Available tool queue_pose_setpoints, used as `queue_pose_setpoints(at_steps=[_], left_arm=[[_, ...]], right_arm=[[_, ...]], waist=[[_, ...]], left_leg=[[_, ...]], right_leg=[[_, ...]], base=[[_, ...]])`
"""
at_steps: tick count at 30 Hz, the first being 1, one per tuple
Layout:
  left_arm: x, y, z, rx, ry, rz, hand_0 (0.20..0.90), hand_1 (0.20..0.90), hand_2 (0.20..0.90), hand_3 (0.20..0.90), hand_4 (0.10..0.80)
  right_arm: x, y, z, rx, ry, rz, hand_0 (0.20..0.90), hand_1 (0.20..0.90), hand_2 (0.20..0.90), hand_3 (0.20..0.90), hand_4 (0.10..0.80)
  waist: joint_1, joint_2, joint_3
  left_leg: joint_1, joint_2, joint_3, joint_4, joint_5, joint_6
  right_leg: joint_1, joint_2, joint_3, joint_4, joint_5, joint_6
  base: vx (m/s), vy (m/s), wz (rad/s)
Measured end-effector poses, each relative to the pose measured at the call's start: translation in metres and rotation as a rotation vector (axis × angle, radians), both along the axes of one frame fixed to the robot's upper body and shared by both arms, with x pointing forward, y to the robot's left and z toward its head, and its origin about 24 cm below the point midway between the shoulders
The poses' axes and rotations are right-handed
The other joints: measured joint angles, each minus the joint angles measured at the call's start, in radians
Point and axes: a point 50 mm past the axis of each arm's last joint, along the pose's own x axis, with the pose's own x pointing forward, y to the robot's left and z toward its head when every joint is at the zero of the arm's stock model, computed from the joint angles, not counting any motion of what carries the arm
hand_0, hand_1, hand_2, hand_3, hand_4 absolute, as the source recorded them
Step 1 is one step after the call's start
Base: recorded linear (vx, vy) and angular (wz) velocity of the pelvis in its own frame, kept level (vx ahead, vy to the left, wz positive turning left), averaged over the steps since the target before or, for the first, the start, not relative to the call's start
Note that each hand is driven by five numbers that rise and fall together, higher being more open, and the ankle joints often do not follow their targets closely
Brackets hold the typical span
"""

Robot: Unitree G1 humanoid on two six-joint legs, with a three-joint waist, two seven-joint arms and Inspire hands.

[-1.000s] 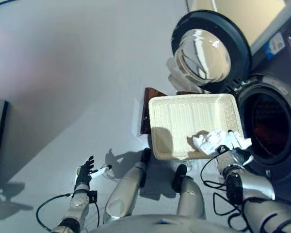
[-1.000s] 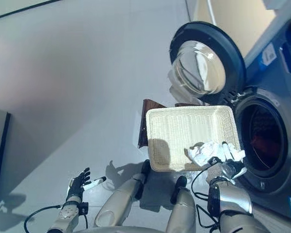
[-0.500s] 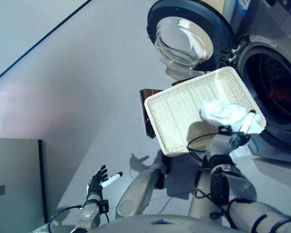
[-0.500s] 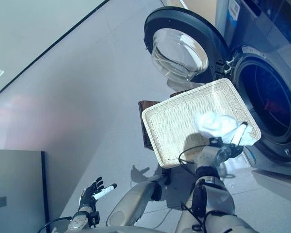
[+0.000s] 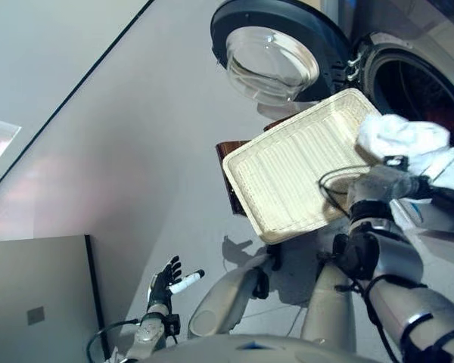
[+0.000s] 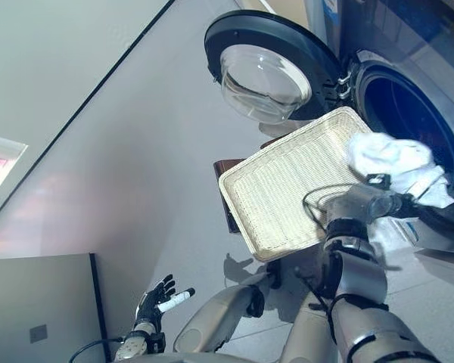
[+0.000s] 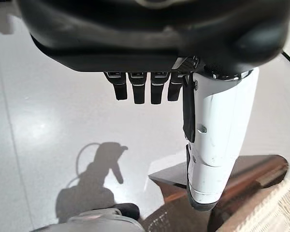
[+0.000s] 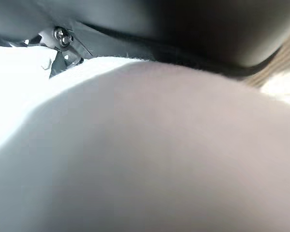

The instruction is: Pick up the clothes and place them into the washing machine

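Right now the white cloth (image 6: 393,160) is bunched in the right hand (image 6: 378,203), lifted past the basket (image 6: 287,189) at the washer's (image 6: 408,98) open mouth. Loose folds could snag the rim or slip out. The left hand (image 5: 169,281) hangs low, fingers spread, empty.

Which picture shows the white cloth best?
The right eye view shows it best: the whole bunched white cloth is seen held up in the right hand, in front of the washing machine opening. The left eye view shows nearly the same. The right wrist view shows only a white blur. The left wrist view shows none.
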Motion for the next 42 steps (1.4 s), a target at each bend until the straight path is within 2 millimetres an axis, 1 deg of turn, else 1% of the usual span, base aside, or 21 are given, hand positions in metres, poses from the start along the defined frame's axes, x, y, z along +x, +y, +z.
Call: queue_pose_setpoints(at_steps=[1, 2, 4, 5, 6, 7, 9, 13, 14, 20, 22, 24, 29, 31, 38, 42], left_arm=[[0.001, 0.0, 0.0, -0.004, -0.003, -0.004, 0.9, 0.9, 0.9, 0.9, 0.8], [0.001, 0.0, 0.001, -0.006, -0.009, -0.008, 0.9, 0.9, 0.9, 0.9, 0.8], [0.002, 0.004, 0.002, 0.002, -0.014, 0.01, 0.9, 0.9, 0.9, 0.9, 0.8], [0.001, 0.005, 0.002, 0.003, -0.013, 0.01, 0.9, 0.9, 0.9, 0.9, 0.8], [0.001, 0.005, 0.001, 0.003, -0.012, 0.009, 0.9, 0.9, 0.9, 0.9, 0.8], [0.001, 0.005, 0.001, 0.001, -0.009, 0.011, 0.9, 0.9, 0.9, 0.9, 0.8], [0.002, 0.004, 0.001, -0.005, -0.012, 0.011, 0.9, 0.9, 0.9, 0.9, 0.8], [0.004, 0.002, 0.002, -0.036, -0.021, 0.015, 0.9, 0.9, 0.9, 0.9, 0.8], [0.004, 0.001, 0.002, -0.045, -0.02, 0.017, 0.9, 0.9, 0.9, 0.9, 0.8], [0.003, 0.001, 0.001, -0.057, -0.013, 0.007, 0.9, 0.9, 0.9, 0.9, 0.8], [0.002, 0.001, 0.001, -0.057, -0.012, 0.007, 0.9, 0.9, 0.9, 0.9, 0.8], [0.002, 0.001, 0.001, -0.057, -0.009, 0.008, 0.9, 0.9, 0.9, 0.9, 0.8], [-0.002, 0.001, 0.0, -0.056, 0.001, 0.012, 0.9, 0.9, 0.9, 0.9, 0.8], [-0.002, 0.001, 0.0, -0.056, 0.001, 0.012, 0.9, 0.9, 0.9, 0.9, 0.8], [-0.002, 0.003, 0.0, -0.055, 0.001, 0.021, 0.9, 0.9, 0.9, 0.9, 0.8], [-0.002, 0.003, 0.0, -0.055, 0.002, 0.021, 0.9, 0.9, 0.9, 0.9, 0.8]], right_arm=[[0.001, -0.001, 0.006, 0.015, -0.016, -0.013, 0.9, 0.9, 0.9, 0.9, 0.8], [0.001, -0.005, 0.016, 0.016, -0.03, -0.023, 0.9, 0.9, 0.9, 0.9, 0.8], [0.006, -0.006, 0.042, -0.085, -0.048, 0.004, 0.9, 0.9, 0.9, 0.9, 0.8], [0.009, -0.005, 0.05, -0.111, -0.051, 0.028, 0.9, 0.9, 0.9, 0.9, 0.8], [0.014, -0.003, 0.053, -0.145, -0.034, 0.058, 0.9, 0.9, 0.9, 0.9, 0.8], [0.017, -0.002, 0.051, -0.19, 0.005, 0.097, 0.9, 0.9, 0.9, 0.9, 0.8], [0.021, 0.0, 0.052, -0.221, 0.012, 0.145, 0.9, 0.9, 0.9, 0.9, 0.8], [0.023, -0.001, 0.046, -0.248, 0.029, 0.181, 0.9, 0.9, 0.9, 0.9, 0.8], [0.023, -0.002, 0.045, -0.254, 0.035, 0.183, 0.9, 0.9, 0.9, 0.9, 0.8], [0.026, 0.0, 0.032, -0.263, 0.074, 0.232, 0.9, 0.9, 0.9, 0.9, 0.8], [0.027, 0.002, 0.03, -0.26, 0.078, 0.247, 0.9, 0.9, 0.9, 0.9, 0.8], [0.028, 0.003, 0.025, -0.27, 0.083, 0.261, 0.9, 0.9, 0.9, 0.9, 0.8], [0.027, 0.005, 0.015, -0.274, 0.1, 0.275, 0.9, 0.9, 0.9, 0.9, 0.8], [0.027, 0.006, 0.015, -0.275, 0.099, 0.277, 0.9, 0.9, 0.9, 0.9, 0.8], [0.028, 0.01, 0.008, -0.269, 0.11, 0.292, 0.9, 0.9, 0.9, 0.9, 0.8], [0.028, 0.009, 0.006, -0.286, 0.121, 0.302, 0.9, 0.9, 0.9, 0.9, 0.8]], waist=[[0.0, 0.008, -0.002], [0.006, 0.021, -0.01], [0.01, 0.025, -0.013], [0.011, 0.026, -0.014], [0.002, 0.022, -0.011], [0.002, 0.024, -0.012], [-0.002, 0.022, -0.011], [-0.008, 0.024, -0.012], [-0.011, 0.019, -0.009], [-0.026, 0.009, -0.008], [-0.027, 0.005, -0.009], [-0.027, -0.001, -0.013], [-0.028, -0.016, -0.024], [-0.028, -0.015, -0.026], [-0.024, -0.013, -0.066], [-0.02, -0.011, -0.069]], left_leg=[[0.002, -0.002, 0.0, -0.002, 0.001, 0.0], [0.005, -0.007, 0.0, -0.003, 0.001, 0.001], [0.003, -0.018, 0.009, -0.005, -0.002, 0.006], [0.002, -0.021, 0.013, -0.007, -0.003, 0.007], [0.001, -0.026, 0.018, -0.009, -0.004, 0.008], [0.003, -0.026, 0.032, -0.011, -0.008, 0.014], [0.004, -0.025, 0.051, -0.016, -0.013, 0.02], [0.004, -0.028, 0.059, -0.022, -0.015, 0.024], [0.004, -0.029, 0.059, -0.022, -0.015, 0.024], [0.013, -0.024, 0.051, -0.02, -0.014, 0.025], [0.014, -0.022, 0.051, -0.02, -0.015, 0.025], [0.014, -0.021, 0.051, -0.02, -0.015, 0.025], [0.014, -0.02, 0.049, -0.021, -0.015, 0.025], [0.014, -0.02, 0.048, -0.021, -0.015, 0.026], [0.014, -0.017, 0.046, -0.022, -0.015, 0.026], [0.014, -0.013, 0.047, -0.022, -0.015, 0.025]], right_leg=[[0.0, -0.002, 0.002, 0.0, 0.0, 0.001], [0.0, -0.004, 0.01, 0.002, -0.001, 0.004], [-0.02, -0.006, 0.035, 0.01, -0.001, 0.013], [-0.029, -0.004, 0.048, 0.01, 0.002, 0.017], [-0.035, 0.0, 0.061, 0.008, 0.007, 0.026], [-0.036, 0.003, 0.075, 0.0, 0.009, 0.029], [-0.036, 0.005, 0.089, -0.02, 0.021, 0.037], [-0.031, 0.004, 0.096, -0.042, 0.037, 0.043], [-0.03, 0.003, 0.095, -0.042, 0.04, 0.046], [-0.014, 0.005, 0.083, -0.044, 0.037, 0.042], [-0.014, 0.006, 0.083, -0.044, 0.033, 0.048], [-0.014, 0.008, 0.083, -0.043, 0.03, 0.043], [-0.013, 0.007, 0.079, -0.041, 0.029, 0.041], [-0.013, 0.007, 0.078, -0.041, 0.033, 0.035], [-0.013, 0.009, 0.074, -0.04, 0.033, 0.035], [-0.013, 0.013, 0.074, -0.04, 0.033, 0.034]], base=[[0.025, 0.057, 0.0], [0.024, 0.053, -0.07], [0.03, 0.037, -0.24], [0.041, 0.048, -0.29], [0.045, 0.054, -0.32], [0.024, 0.028, -0.33], [0.014, 0.008, -0.3], [0.003, -0.006, -0.07], [0.0, 0.0, 0.0], [-0.003, -0.012, 0.03], [0.002, -0.002, -0.02], [0.0, 0.0, 0.0], [0.0, 0.0, 0.0], [0.0, 0.0, 0.0], [0.0, 0.0, 0.0], [0.0, 0.0, 0.0]])
